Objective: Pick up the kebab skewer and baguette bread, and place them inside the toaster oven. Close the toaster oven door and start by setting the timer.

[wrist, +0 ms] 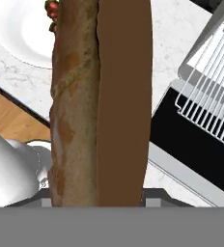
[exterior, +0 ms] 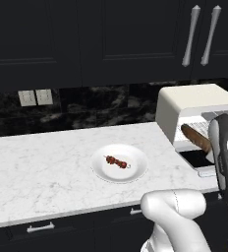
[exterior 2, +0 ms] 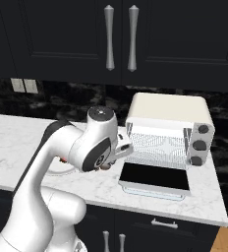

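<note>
My gripper is shut on the baguette bread, a long dark brown loaf running up the middle of the hand view. From the left base the baguette bread hangs tilted just in front of the toaster oven, above its lowered door, partly behind my arm. The kebab skewer lies on a white plate on the counter, to the left of the oven. The oven's wire rack shows inside the open cavity, with the dark glass door lying flat.
Three dark knobs sit on the oven's right panel. Black upper cabinets with silver handles hang above. The marble counter stretches left of the plate, its front edge near me. Wall outlets sit on the backsplash.
</note>
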Controlling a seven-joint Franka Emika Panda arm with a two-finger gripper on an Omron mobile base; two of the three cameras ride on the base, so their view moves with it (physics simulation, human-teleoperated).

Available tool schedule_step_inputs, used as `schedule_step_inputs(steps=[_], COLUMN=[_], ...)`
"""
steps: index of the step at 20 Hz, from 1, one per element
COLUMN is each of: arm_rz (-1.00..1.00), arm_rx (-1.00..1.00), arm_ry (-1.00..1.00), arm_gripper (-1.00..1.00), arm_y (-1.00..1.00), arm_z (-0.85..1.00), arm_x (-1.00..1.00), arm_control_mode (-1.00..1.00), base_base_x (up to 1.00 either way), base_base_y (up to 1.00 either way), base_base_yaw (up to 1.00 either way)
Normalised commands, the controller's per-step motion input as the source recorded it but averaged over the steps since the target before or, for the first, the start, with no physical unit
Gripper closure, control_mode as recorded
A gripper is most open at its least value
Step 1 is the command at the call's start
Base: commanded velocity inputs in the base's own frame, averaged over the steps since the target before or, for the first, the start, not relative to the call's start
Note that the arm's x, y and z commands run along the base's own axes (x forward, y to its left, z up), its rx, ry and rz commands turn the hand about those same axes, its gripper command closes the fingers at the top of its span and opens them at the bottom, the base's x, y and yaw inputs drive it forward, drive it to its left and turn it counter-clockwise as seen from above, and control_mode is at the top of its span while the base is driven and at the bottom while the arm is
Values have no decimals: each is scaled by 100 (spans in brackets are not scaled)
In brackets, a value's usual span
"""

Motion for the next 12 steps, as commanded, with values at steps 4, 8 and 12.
schedule_step_inputs(steps=[4, 8, 12], arm_rz=[-7, -2, 0], arm_rx=[0, -4, -4], arm_ry=[-2, 0, 0], arm_gripper=[100, 100, 100], arm_y=[-75, -29, -9], arm_z=[28, 2, 0], arm_x=[-8, 3, 0], arm_control_mode=[-100, -100, -100], base_base_x=[0, 0, 0], base_base_y=[0, 0, 0], base_base_yaw=[0, 0, 0])
